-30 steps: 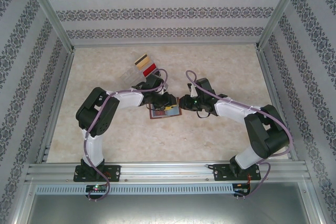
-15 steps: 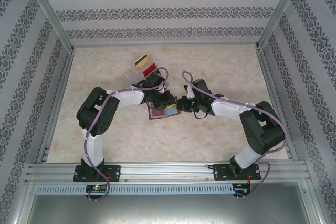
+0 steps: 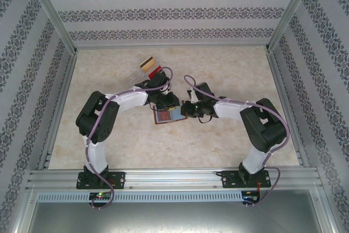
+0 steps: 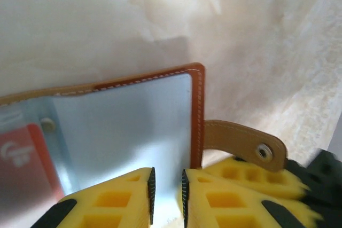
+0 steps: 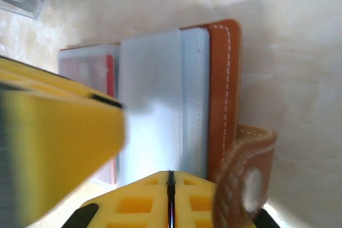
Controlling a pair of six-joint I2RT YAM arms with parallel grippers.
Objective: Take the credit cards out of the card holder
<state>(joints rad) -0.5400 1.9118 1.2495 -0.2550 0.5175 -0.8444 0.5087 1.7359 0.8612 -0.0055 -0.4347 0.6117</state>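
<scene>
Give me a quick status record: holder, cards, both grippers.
card holder: open, lying on the table between the two grippers
clear sleeves: facing up, contents of the front ones unclear
red card: inside a sleeve, partly hidden
snap strap: unfastened, sticking out past the stitched edge
loose cards: what looks like two, on the table beyond the holder, apart from it
left gripper: narrow gap between jaws at the sleeve's edge; grip unclear
right gripper: jaws shut at the sleeves' near edge, beside the strap
</scene>
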